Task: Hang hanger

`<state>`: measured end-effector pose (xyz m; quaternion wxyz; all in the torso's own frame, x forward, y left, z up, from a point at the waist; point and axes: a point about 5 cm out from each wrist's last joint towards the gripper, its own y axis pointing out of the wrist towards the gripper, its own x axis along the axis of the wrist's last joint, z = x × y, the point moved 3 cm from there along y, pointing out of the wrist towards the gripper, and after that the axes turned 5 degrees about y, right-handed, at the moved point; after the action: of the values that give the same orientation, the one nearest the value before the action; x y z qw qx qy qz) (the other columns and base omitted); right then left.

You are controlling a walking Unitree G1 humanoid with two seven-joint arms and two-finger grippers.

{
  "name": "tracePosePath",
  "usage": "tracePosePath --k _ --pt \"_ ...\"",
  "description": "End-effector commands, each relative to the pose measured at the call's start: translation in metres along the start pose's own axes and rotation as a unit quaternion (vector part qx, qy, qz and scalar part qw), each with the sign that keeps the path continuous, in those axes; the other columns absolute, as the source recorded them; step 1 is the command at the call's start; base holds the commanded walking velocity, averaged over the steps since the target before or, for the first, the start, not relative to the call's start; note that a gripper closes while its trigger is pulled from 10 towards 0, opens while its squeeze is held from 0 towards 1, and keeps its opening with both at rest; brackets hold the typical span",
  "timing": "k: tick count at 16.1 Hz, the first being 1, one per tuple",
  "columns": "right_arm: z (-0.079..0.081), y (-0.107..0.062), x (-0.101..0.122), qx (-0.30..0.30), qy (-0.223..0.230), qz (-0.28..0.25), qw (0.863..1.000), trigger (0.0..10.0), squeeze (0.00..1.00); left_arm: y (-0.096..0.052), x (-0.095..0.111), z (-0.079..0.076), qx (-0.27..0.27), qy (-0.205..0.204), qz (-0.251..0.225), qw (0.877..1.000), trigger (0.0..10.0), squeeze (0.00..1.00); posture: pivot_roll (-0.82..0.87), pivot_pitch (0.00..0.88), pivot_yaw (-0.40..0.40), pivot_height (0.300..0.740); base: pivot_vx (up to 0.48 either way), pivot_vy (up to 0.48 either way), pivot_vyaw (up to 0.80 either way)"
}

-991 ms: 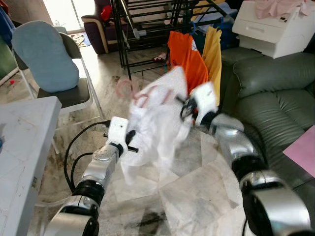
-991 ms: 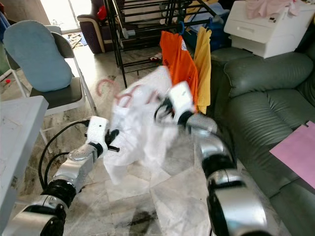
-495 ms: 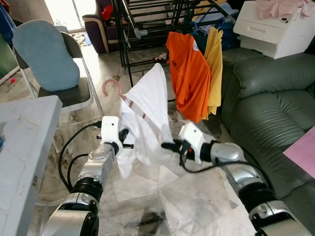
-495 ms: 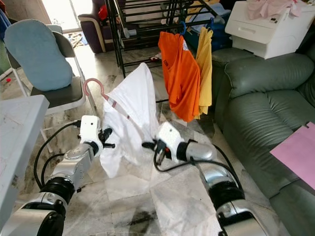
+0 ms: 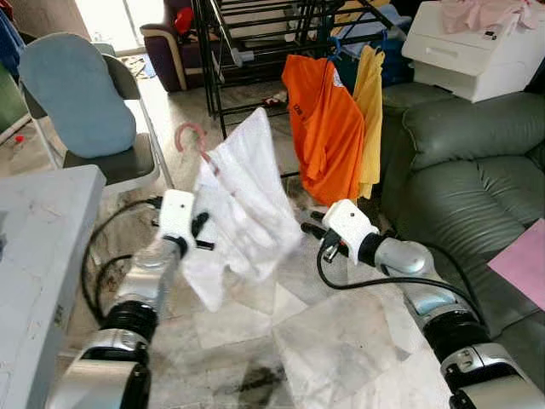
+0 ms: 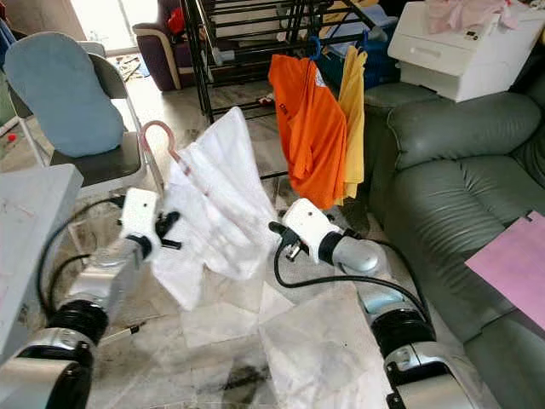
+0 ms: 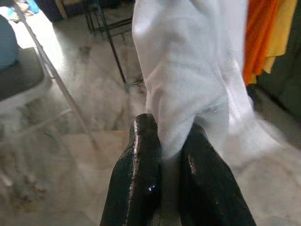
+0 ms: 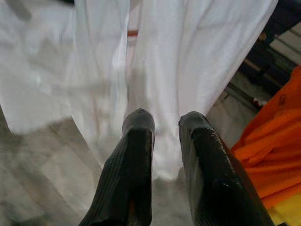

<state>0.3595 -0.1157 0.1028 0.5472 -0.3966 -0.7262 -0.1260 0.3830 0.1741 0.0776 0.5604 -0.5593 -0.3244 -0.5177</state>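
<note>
The hanger (image 5: 194, 141), a pink one with a white shirt (image 5: 243, 204) draped over it, is held up above the floor in front of the black drying rack (image 5: 255, 47), its hook pointing up and toward the folding chair (image 5: 85, 111). The left gripper (image 7: 164, 155) has its fingers pinched on a fold of the white cloth and carries the load. To hang it well, I judge the arm should lift until the hook clears a rack bar, keep the hook turned toward the bar, and lower it on beside the orange shirt (image 5: 322, 128) without snagging it; holding cloth and not the hanger itself risks a slip or a swing. The right gripper (image 8: 162, 127) sits low, just beside the shirt's hem, fingers narrowly apart and holding nothing. Compared with half a second ago, the shirt and hook have risen and shifted a little toward the folding chair, and the right gripper has drawn back from the cloth toward the green sofa (image 5: 477, 162).
</note>
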Motion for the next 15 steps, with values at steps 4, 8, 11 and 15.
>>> tracePosePath --k 4,8,11,15 --pt "0.005 -0.004 0.015 0.061 -0.039 -0.034 0.997 10.0 1.0 -0.003 0.029 -0.003 -0.077 0.136 -0.071 0.985 0.0 0.0 -0.11 0.0 0.014 0.74 0.0 0.0 0.0" --pt "-0.004 -0.02 0.019 0.118 -0.107 -0.021 0.987 10.0 1.0 -0.02 -0.003 -0.01 -0.203 0.24 -0.026 0.949 0.0 0.0 -0.11 0.0 0.016 0.74 0.0 0.0 0.0" --pt "-0.011 -0.027 0.024 0.139 -0.125 -0.018 0.982 10.0 1.0 -0.03 -0.018 -0.017 -0.26 0.299 -0.016 0.918 0.0 0.0 -0.11 0.0 0.017 0.74 0.0 0.0 0.0" --pt "-0.015 -0.032 0.019 0.164 -0.128 0.002 0.978 10.0 1.0 -0.034 -0.008 -0.035 -0.303 0.352 -0.065 0.883 0.0 0.0 -0.1 0.0 0.013 0.74 0.0 0.0 0.0"
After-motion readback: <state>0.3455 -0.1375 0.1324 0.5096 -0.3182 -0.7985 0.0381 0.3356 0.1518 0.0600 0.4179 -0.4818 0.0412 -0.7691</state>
